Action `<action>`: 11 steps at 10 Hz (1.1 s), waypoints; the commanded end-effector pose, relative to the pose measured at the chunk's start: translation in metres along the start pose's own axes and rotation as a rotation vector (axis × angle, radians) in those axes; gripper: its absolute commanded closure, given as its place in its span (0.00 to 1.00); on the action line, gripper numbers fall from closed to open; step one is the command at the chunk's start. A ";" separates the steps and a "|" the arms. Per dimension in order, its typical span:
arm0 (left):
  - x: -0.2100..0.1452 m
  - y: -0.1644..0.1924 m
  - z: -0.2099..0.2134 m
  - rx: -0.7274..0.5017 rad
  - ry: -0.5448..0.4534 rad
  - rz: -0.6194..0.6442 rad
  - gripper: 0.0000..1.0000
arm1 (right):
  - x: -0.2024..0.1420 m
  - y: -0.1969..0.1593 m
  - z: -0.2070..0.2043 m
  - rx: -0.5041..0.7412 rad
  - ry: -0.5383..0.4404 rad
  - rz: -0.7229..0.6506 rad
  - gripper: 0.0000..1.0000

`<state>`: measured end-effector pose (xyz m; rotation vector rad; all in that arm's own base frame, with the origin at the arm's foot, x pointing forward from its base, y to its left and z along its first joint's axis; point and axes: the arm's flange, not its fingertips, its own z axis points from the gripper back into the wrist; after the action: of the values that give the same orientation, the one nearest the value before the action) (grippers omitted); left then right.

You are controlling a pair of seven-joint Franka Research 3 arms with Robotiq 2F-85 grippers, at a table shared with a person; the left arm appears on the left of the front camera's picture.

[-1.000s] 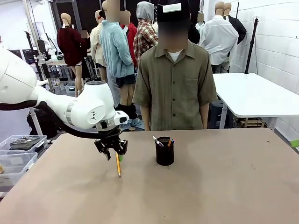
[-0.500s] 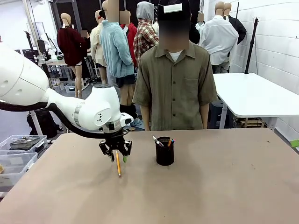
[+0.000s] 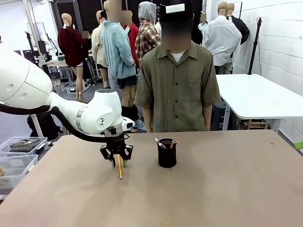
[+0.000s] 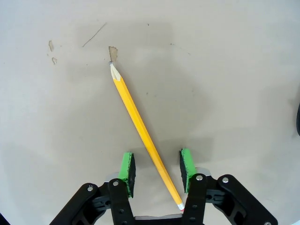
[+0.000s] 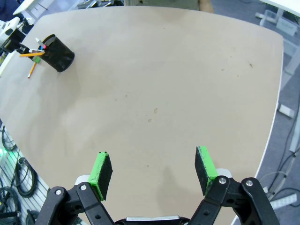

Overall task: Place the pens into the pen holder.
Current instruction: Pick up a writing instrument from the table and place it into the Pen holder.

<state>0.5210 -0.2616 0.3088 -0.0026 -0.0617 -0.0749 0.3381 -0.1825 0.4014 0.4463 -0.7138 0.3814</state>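
A yellow-orange pencil (image 3: 120,169) lies flat on the tan table (image 3: 227,189), left of the black mesh pen holder (image 3: 167,153). My left gripper (image 3: 117,160) hangs low over the pencil's far end, open. In the left wrist view the pencil (image 4: 139,127) runs diagonally, its shaft between the green pads (image 4: 126,167), which stand apart from it on both sides. A pale whitish pen (image 3: 159,142) and a pen with a blue tip (image 3: 173,142) stand in the holder. My right gripper (image 5: 154,171) is open and holds nothing, high over the table; the pen holder (image 5: 60,55) is far off.
A person (image 3: 177,85) stands at the far edge of the table behind the holder, hands out of sight. Clear plastic bins (image 3: 19,156) sit beside the table on the left. A white table (image 3: 255,94) stands at the back right.
My left gripper has shifted a little to the right and come lower, so it now straddles the pencil's far end. The pencil and the holder have not moved.
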 end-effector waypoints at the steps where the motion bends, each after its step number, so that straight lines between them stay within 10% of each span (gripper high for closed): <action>1: 0.001 -0.004 0.001 0.046 -0.018 0.026 0.87 | -0.002 0.001 0.000 -0.005 0.017 0.016 0.11; 2: 0.000 -0.004 0.001 0.050 -0.018 0.024 1.00 | -0.002 0.001 0.000 -0.005 0.017 0.016 0.11; 7: -0.004 0.002 0.006 0.063 -0.028 0.008 1.00 | -0.002 0.001 0.000 -0.005 0.017 0.016 0.11; 11: -0.020 0.033 0.053 -0.226 -0.316 -0.216 1.00 | -0.002 0.001 0.000 -0.005 0.017 0.016 0.11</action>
<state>0.5161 -0.2478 0.3599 -0.1187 -0.2987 -0.1933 0.3381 -0.1825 0.4013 0.4464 -0.7135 0.3813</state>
